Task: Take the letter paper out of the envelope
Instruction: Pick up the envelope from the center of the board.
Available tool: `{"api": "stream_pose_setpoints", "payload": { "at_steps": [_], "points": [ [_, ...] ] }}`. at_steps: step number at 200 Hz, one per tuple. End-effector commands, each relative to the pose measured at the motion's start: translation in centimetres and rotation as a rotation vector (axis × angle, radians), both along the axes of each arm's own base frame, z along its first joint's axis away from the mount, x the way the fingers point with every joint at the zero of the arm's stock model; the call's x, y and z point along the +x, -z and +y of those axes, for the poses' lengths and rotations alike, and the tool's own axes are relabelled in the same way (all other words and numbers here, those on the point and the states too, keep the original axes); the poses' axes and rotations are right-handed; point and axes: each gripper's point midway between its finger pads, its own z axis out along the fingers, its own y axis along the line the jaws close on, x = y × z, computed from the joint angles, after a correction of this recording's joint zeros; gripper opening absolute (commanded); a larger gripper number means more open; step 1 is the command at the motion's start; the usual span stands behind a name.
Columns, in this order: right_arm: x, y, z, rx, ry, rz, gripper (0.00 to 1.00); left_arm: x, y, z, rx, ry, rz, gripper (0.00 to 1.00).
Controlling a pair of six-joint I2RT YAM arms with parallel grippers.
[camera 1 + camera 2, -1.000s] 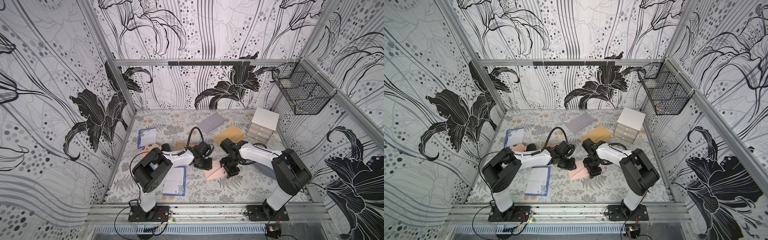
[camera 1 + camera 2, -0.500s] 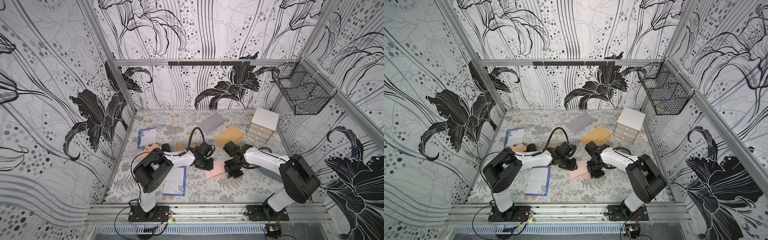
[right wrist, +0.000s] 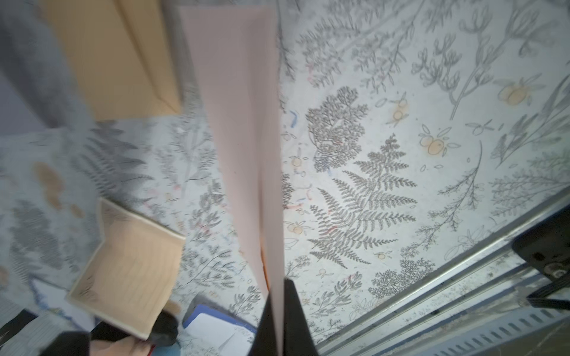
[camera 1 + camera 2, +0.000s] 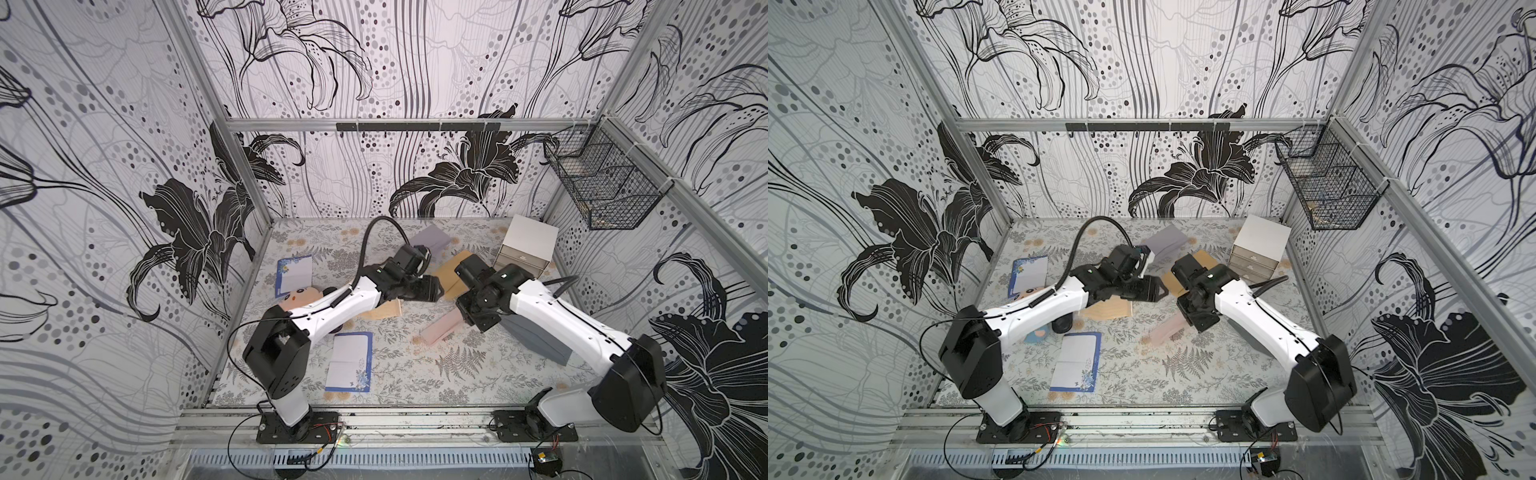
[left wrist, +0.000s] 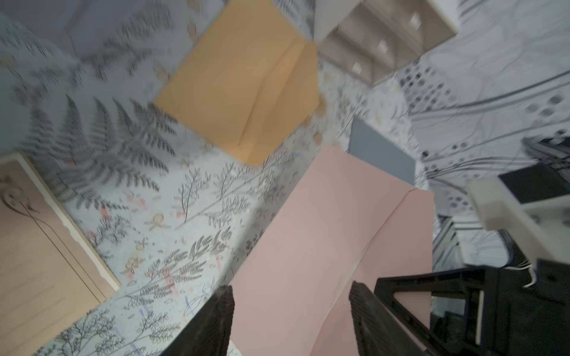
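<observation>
A pink envelope [image 4: 439,331] hangs tilted over the table's middle, its lower corner near the cloth. My right gripper [image 4: 473,321] is shut on its upper end; in the right wrist view the envelope [image 3: 243,123] runs edge-on out of the closed gripper [image 3: 279,311]. A thin orange sliver [image 3: 263,262] shows between its layers; the letter paper is otherwise hidden. My left gripper [image 4: 433,289] is open, a little behind the envelope. In the left wrist view, the envelope [image 5: 324,231] lies beyond the spread fingers [image 5: 216,323], untouched.
A tan envelope [image 4: 451,274], a lilac one [image 4: 430,239] and a white drawer unit [image 4: 525,249] stand at the back. A grey envelope [image 4: 536,338] lies under my right arm. A beige sheet [image 4: 384,309], blue-bordered sheets [image 4: 349,361] and a plush toy [image 4: 297,297] lie left.
My right gripper has closed on the pink envelope and raised its end toward the right. My left gripper has opened, let go of it and drawn back.
</observation>
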Motion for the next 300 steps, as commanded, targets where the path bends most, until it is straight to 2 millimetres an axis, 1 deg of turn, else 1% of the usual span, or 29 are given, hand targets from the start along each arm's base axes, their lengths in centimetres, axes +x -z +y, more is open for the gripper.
{"api": "stream_pose_setpoints", "payload": {
  "at_steps": [1,6,16,30,37,44,50,62,70,77,79,83,103,117,137,143,147,150,154,176,189,202,215,239,246,255,270,285,300],
  "points": [
    [-0.7,-4.4,-5.0,-0.245,-0.107,-0.095,0.0,2.1,-4.4,0.6,-0.135,0.021,-0.028,0.65],
    [0.0,-5.7,-5.0,-0.259,-0.141,-0.144,0.0,2.7,-5.1,0.8,-0.159,0.032,-0.035,0.65],
    [1.8,-8.0,-4.4,-0.267,-0.247,-0.248,0.0,3.6,-6.4,1.2,-0.204,0.058,-0.055,0.66],
    [4.4,-11.4,-2.6,-0.23,-0.443,-0.408,0.0,5.0,-7.7,2.0,-0.255,0.092,-0.078,0.67],
    [5.5,-13.1,-0.8,-0.15,-0.564,-0.502,0.0,5.5,-8.3,2.4,-0.284,0.109,-0.087,0.68],
    [6.1,-14.7,0.8,-0.043,-0.663,-0.58,0.0,6.1,-9.1,2.8,-0.315,0.124,-0.102,0.68],
    [6.5,-16.0,1.4,0.038,-0.719,-0.631,0.0,6.6,-9.6,3.3,-0.332,0.128,-0.117,0.68],
    [6.6,-18.6,2.7,0.17,-0.832,-0.707,0.0,7.0,-10.6,3.9,-0.344,0.153,-0.164,0.66],
    [6.3,-19.7,3.4,0.238,-0.905,-0.726,0.0,6.9,-11.1,4.2,-0.334,0.17,-0.205,0.65],
    [5.9,-20.4,4.0,0.285,-0.968,-0.728,0.0,6.8,-11.6,4.4,-0.335,0.185,-0.236,0.66],
    [5.8,-20.3,4.2,0.3,-0.983,-0.719,0.0,6.8,-11.8,4.4,-0.337,0.19,-0.245,0.66],
    [5.5,-21.0,4.6,0.321,-1.018,-0.733,0.0,6.7,-11.9,4.5,-0.343,0.201,-0.254,0.66],
    [4.1,-22.0,5.8,0.43,-1.126,-0.736,0.0,6.1,-12.4,4.9,-0.379,0.253,-0.268,0.67],
    [3.8,-22.3,6.2,0.484,-1.144,-0.753,0.0,5.4,-12.9,5.2,-0.402,0.285,-0.279,0.68],
    [3.8,-21.5,6.3,0.511,-1.141,-0.741,0.0,4.5,-13.9,5.6,-0.436,0.31,-0.306,0.7],
    [3.9,-21.3,6.4,0.522,-1.138,-0.741,0.0,4.3,-13.9,5.7,-0.436,0.313,-0.306,0.7],
    [3.9,-21.5,6.4,0.522,-1.137,-0.752,0.0,4.3,-13.8,5.8,-0.431,0.307,-0.302,0.7],
    [4.0,-20.9,6.4,0.525,-1.132,-0.737,0.0,4.3,-13.6,5.9,-0.424,0.302,-0.299,0.7],
    [4.1,-20.6,6.3,0.524,-1.125,-0.732,0.0,4.3,-13.4,6.1,-0.412,0.292,-0.296,0.7],
    [4.8,-19.9,5.7,0.503,-1.092,-0.725,0.0,4.9,-12.2,8.4,-0.379,0.184,-0.273,0.71],
    [5.4,-18.9,5.2,0.48,-1.06,-0.699,0.0,5.2,-12.9,10.0,-0.424,0.129,-0.284,0.72],
    [5.7,-18.4,5.0,0.477,-1.046,-0.69,0.0,5.0,-13.6,10.8,-0.461,0.108,-0.3,0.74],
    [6.0,-18.1,5.1,0.49,-1.034,-0.69,0.0,4.8,-13.7,10.8,-0.478,0.105,-0.286,0.75],
    [6.5,-18.1,5.6,0.525,-1.028,-0.688,0.0,4.5,-12.5,10.6,-0.501,0.104,-0.219,0.8],
    [6.7,-18.1,5.7,0.535,-1.031,-0.689,0.0,4.4,-12.1,10.5,-0.512,0.11,-0.201,0.83],
    [6.8,-18.1,6.0,0.554,-1.036,-0.69,0.0,4.2,-11.7,10.3,-0.515,0.119,-0.183,0.89],
    [7.0,-18.1,6.4,0.59,-1.042,-0.68,0.0,4.0,-11.1,10.1,-0.522,0.141,-0.155,0.93],
    [7.2,-18.1,6.6,0.609,-1.046,-0.677,0.0,3.8,-11.0,9.8,-0.535,0.165,-0.138,0.93],
    [7.4,-18.2,6.9,0.633,-1.054,-0.683,0.0,3.5,-10.9,8.9,-0.552,0.202,-0.115,0.93]
  ]
}}
